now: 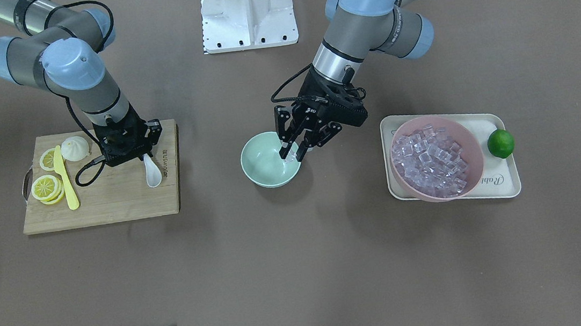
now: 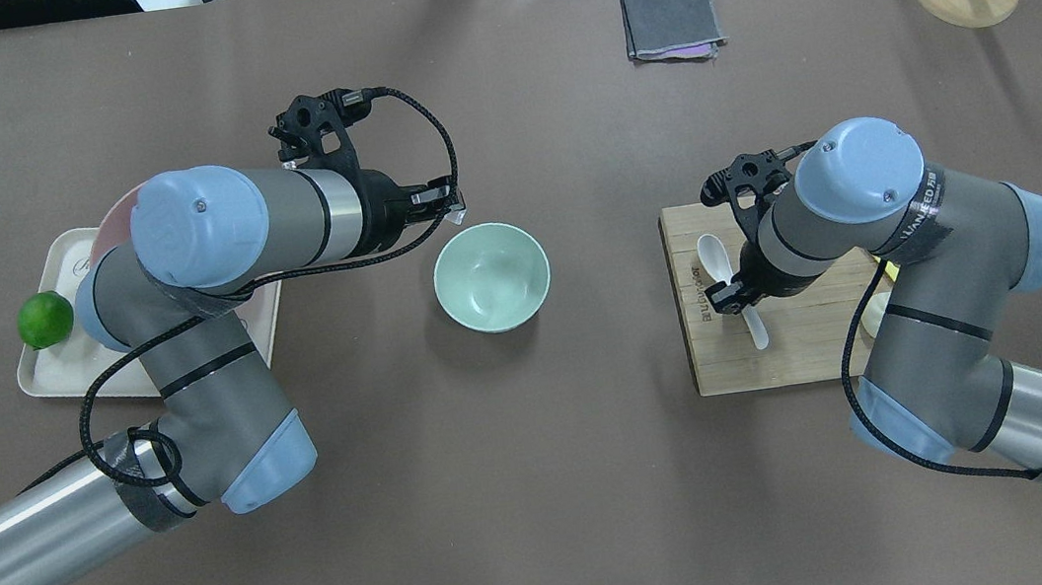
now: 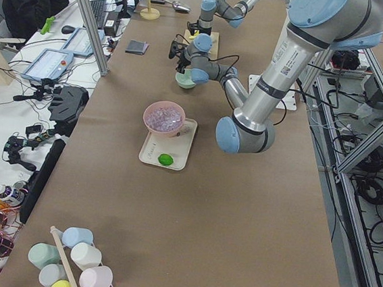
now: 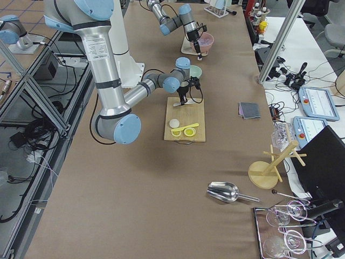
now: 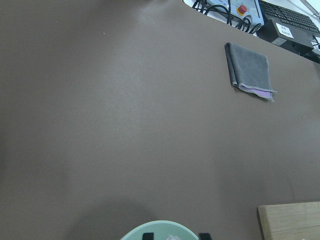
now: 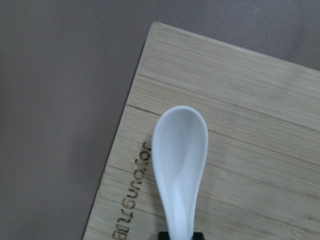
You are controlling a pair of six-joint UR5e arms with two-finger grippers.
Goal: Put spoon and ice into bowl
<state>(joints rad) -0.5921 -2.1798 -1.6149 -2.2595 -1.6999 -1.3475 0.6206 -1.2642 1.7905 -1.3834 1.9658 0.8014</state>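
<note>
Tool, left (image 1: 293, 149): I read it as pinched on one ice cube (image 1: 290, 154), with its fingertips held well above the mint-green bowl (image 2: 491, 276), near its rim.
Ice cube: clear, hard, light and probably slick. I judge that too firm a squeeze could squirt it out, so its flat faces are the place to hold.
Tool, right (image 6: 180, 234): the pads sit tight on either side of the spoon (image 6: 181, 150) handle, so I take it as clamped there.
Spoon: scoop up, at the bowl-side edge of the bamboo cutting board (image 6: 250, 90), well apart from the bowl. I cannot tell whether it is resting or barely lifted.
Spoon handling: glossy, stiff and likely to chip. I'd hold it mid-handle and lower it in, not drop it.
Bowl: mid-desk (image 1: 302, 270), between both arms.
Further out: a pink bowl (image 1: 468, 136) heaped with cubes shares a tray (image 1: 502, 178) with a lime (image 1: 500, 143). A yellow knife (image 1: 65, 181) and lemon slices (image 1: 46, 187) lie at the board's far end.
</note>
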